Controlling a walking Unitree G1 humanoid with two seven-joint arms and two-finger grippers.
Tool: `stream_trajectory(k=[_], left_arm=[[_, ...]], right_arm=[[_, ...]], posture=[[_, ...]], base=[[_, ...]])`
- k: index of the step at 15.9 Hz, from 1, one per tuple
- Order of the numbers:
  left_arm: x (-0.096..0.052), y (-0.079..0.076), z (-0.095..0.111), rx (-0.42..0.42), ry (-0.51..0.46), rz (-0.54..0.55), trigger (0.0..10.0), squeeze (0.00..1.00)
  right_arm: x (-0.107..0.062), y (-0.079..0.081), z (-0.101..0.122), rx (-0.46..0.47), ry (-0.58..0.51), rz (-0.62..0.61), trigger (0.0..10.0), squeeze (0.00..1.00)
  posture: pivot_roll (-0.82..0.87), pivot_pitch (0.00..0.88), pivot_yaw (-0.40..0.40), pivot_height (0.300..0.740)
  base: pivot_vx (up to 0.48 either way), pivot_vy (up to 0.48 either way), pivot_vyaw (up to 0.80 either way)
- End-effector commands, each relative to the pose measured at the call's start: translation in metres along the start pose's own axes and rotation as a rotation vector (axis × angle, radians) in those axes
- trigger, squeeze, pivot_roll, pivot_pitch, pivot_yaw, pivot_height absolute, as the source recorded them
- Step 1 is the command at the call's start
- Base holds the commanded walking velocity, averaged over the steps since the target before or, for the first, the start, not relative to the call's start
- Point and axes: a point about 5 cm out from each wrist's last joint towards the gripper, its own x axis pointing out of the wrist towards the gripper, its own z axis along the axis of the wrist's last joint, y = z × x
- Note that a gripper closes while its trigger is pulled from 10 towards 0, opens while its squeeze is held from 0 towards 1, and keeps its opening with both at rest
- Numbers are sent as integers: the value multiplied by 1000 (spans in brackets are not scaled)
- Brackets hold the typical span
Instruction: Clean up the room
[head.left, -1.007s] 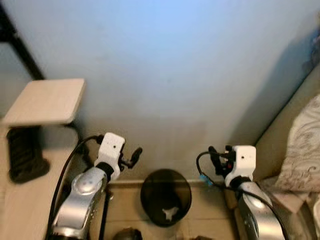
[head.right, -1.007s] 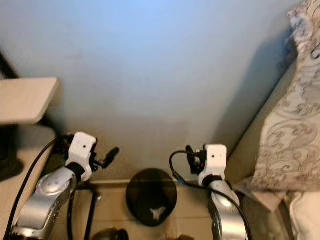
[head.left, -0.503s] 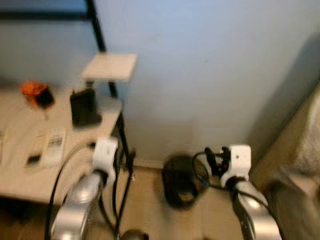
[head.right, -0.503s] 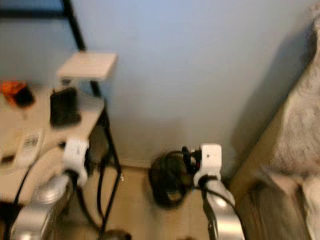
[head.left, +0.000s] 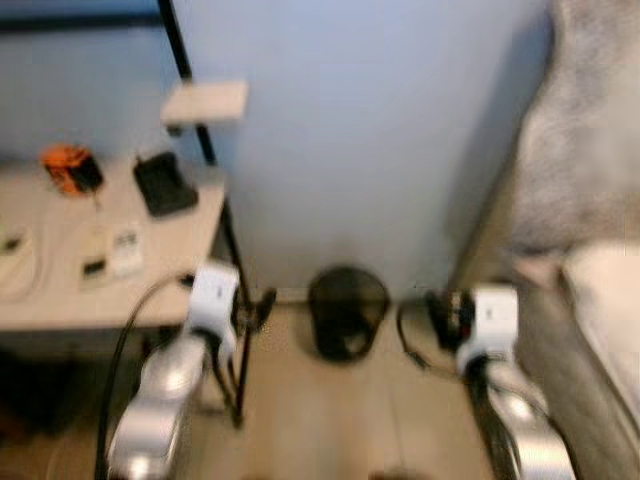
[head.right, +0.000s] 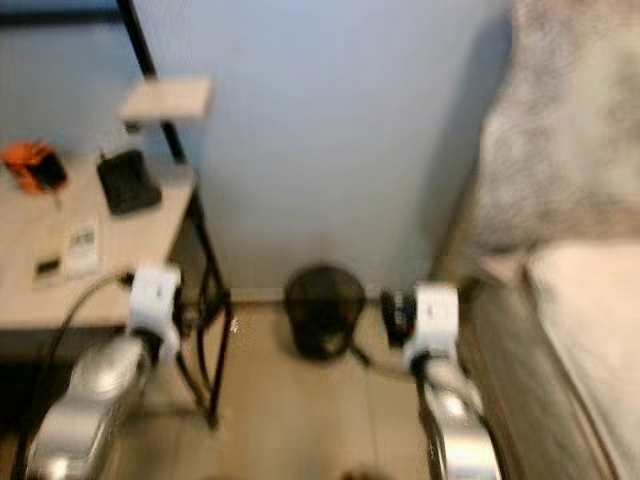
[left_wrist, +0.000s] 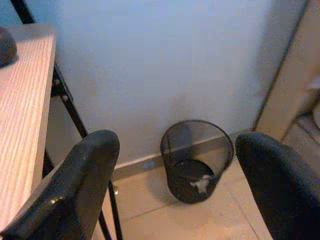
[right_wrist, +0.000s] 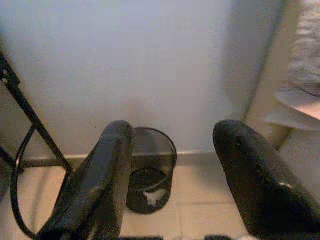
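A black mesh wastebasket (head.left: 347, 312) stands on the tiled floor against the pale blue wall, between the desk and the bed. A white scrap (left_wrist: 201, 185) lies at its bottom. My left gripper (left_wrist: 176, 145) is held up in front of the desk's corner, open and holding nothing, with the basket beyond its fingers. My right gripper (right_wrist: 176, 132) is raised near the bed's edge, also open and holding nothing, and the wastebasket (right_wrist: 150, 170) shows between its fingers. The head views are blurred.
A light wooden desk (head.left: 60, 300) with black metal legs (head.left: 232, 340) stands at the left, carrying an orange object (head.left: 68, 168), a black device (head.left: 165, 183) and small white items (head.left: 112, 255). A small shelf (head.left: 205, 100) hangs above. A bed (head.left: 610, 310) with a patterned blanket (head.left: 590, 130) fills the right.
The camera has pulled back and turned: the desk top and the bed have come further into view and the basket looks smaller. Both arms keep their raised pose.
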Motion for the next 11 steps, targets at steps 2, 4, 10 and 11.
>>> stream_trajectory(k=[2, 4, 10, 11], left_arm=[[1, 0, 0, -1, -3, 1, 10000, 0], [1, 0, -1, 4, 1, -2, 10000, 0], [0, -3, -1, 15, -15, -12, 10000, 0], [-1, -3, -1, 16, -20, -12, 10000, 0]], right_arm=[[0, 1, 5, -5, -22, 6, 10000, 0], [-1, 4, 5, -5, -24, 16, 10000, 0], [0, 4, -1, 31, 14, 25, 10000, 0], [0, 3, -1, 43, 20, 20, 10000, 0]], posture=[[-66, 0, 57, 740], [-68, 0, 61, 740], [-56, 0, 46, 740], [-56, 0, 42, 740]], base=[[-315, 0, 0], [-319, 0, 0], [-261, 0, -131], [0, 0, -788]])
